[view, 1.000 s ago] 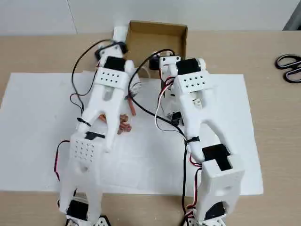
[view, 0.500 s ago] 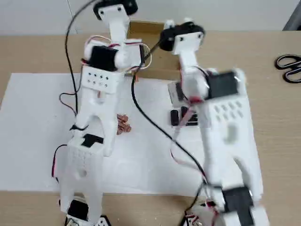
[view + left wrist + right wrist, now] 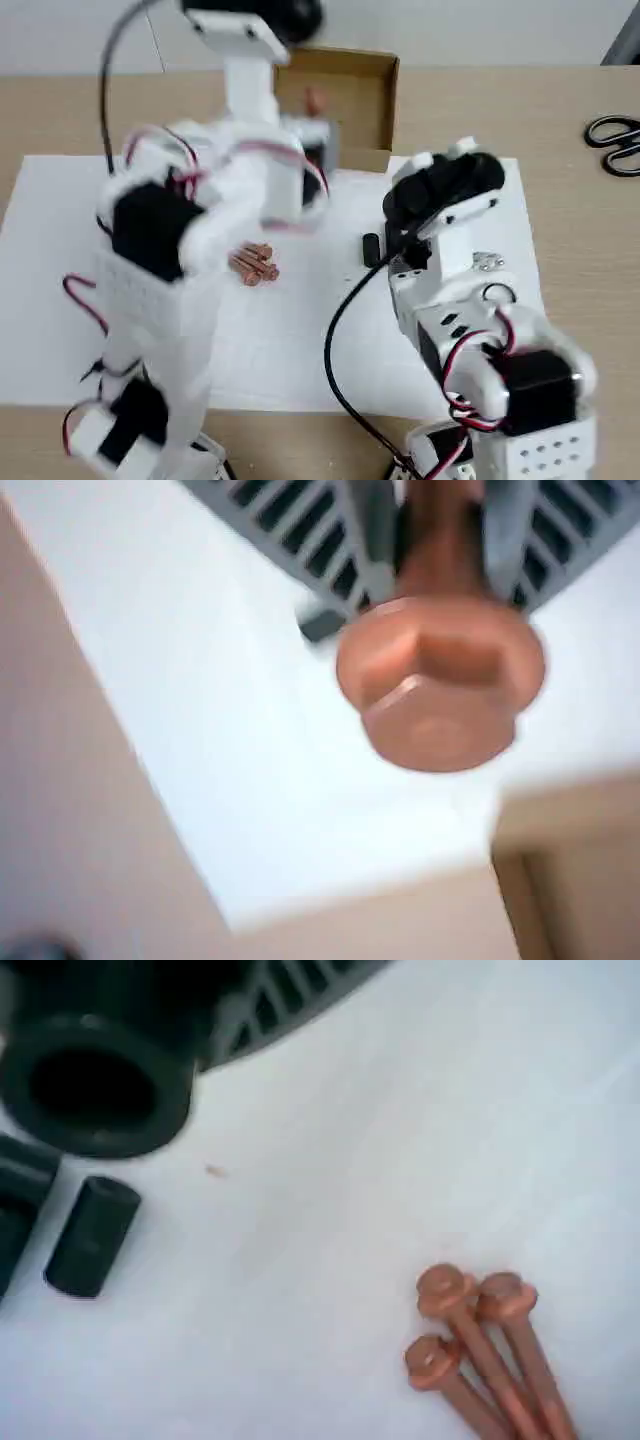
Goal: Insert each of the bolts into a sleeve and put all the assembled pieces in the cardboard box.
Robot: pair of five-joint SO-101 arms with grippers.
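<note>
My left gripper (image 3: 440, 530) is shut on a copper bolt (image 3: 440, 680), whose hex head faces the wrist camera. In the high view that bolt (image 3: 316, 100) hangs over the open cardboard box (image 3: 372, 90), with the left arm raised high. My right gripper (image 3: 150, 1030) is shut on a black sleeve (image 3: 95, 1085), bore open toward the camera, just above the white paper. A second sleeve (image 3: 90, 1235) lies loose beside it. Three copper bolts (image 3: 480, 1340) lie together on the paper, seen as a small pile (image 3: 255, 265) in the high view.
The white paper sheet (image 3: 300, 340) covers the middle of the wooden table. Black sleeves (image 3: 372, 248) lie by the right arm. Scissors (image 3: 615, 140) lie at the far right edge.
Only the right arm left the box front. The left arm rose high with the bolt over the box. The right arm swung back toward the table's front, over the loose sleeves.
</note>
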